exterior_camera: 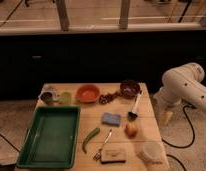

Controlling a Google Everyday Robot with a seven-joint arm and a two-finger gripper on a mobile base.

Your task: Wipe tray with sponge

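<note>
The green tray [50, 136] lies on the left part of the wooden table, nothing inside it. The small blue sponge [111, 119] rests flat near the table's middle, to the right of the tray. My gripper [166, 118] hangs off the white arm [182, 85] beside the table's right edge, fingers pointing down. It stands open with nothing in it, well to the right of the sponge.
Along the back stand a metal cup [48, 95], a green cup [65, 97], an orange bowl [87, 92] and a dark bowl [129, 88]. A brush [134, 107], a yellowish fruit [131, 130], a green pepper [90, 139], a fork [105, 143], a tan block [113, 155] and a white jar [152, 152] lie around the sponge.
</note>
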